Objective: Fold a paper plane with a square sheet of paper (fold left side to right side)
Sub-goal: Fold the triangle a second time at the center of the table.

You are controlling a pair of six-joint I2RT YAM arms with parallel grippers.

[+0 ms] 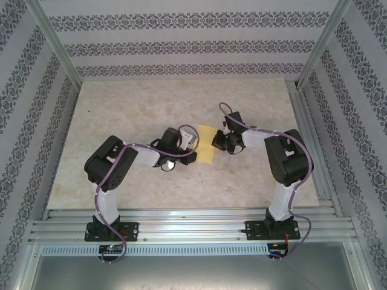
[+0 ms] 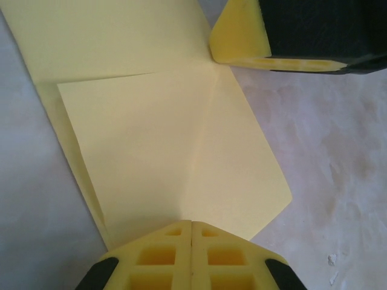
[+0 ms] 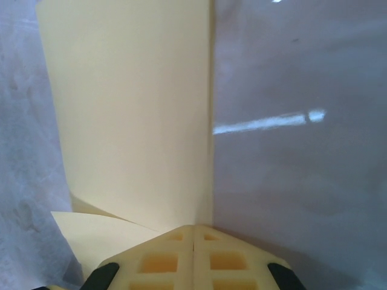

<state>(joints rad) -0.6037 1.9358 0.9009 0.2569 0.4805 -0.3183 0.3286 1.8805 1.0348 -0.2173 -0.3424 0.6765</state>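
The mustard-yellow sheet of paper (image 1: 206, 145) lies flat on the table between my two grippers. In the left wrist view the sheet of paper (image 2: 151, 139) shows a centre crease and a corner flap folded over it. My left gripper (image 2: 191, 225) is shut, its tips pressing down on the paper's near edge at the crease; from above, the left gripper (image 1: 196, 148) is at the sheet's left side. My right gripper (image 3: 193, 229) is shut too, its tips resting on the paper (image 3: 133, 109) by its straight right edge. One of the right gripper's fingers (image 2: 239, 36) touches the far end of the crease.
The beige marbled table (image 1: 151, 103) spreads wide round the paper. Aluminium frame rails (image 1: 181, 217) run along the near edge and the right side. Patterned walls close in the back and both sides.
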